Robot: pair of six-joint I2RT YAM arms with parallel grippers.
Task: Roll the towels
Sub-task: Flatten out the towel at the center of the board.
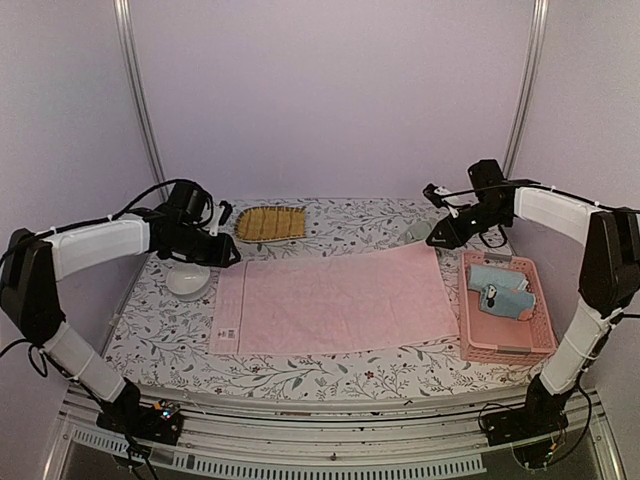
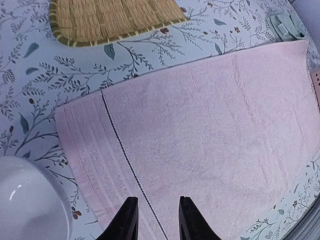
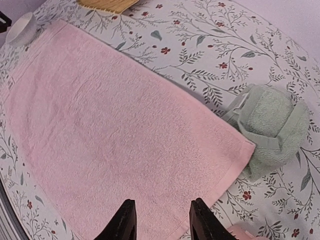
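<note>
Hard spots first. From above, the left gripper (image 1: 228,258) blends into its dark wrist. The right gripper (image 1: 438,240) sits in front of the green towel (image 3: 272,127), so only a pale sliver of that towel shows there. Both wrist views cut the fingers off at the bottom edge, leaving just the black tips. The white bowl (image 2: 30,205) is cropped in the left wrist view's corner, and the woven mat (image 2: 115,20) is cropped at its top. Over in the basket (image 1: 505,345) the blue towel (image 1: 497,288) is bundled up. There's a small dark-and-white thing on it that's too small to make out.

Now the pink towel (image 1: 335,305), spread flat on the flowered tablecloth (image 1: 330,375). For the left gripper it lies directly below, running off ahead and to the right. The tips hang over the striped end, either side of the thin dark stitched line.

For the right gripper it's underneath as well, stretching ahead and to the left. The towel's corner is just ahead and to the right of the tips. The green towel, rolled into a lump, sits right at that corner, and I can't say whether they touch.

Left jaws are parted with nothing between them. Right jaws are parted too, and empty. Neither pair of tips presses on the cloth.
</note>
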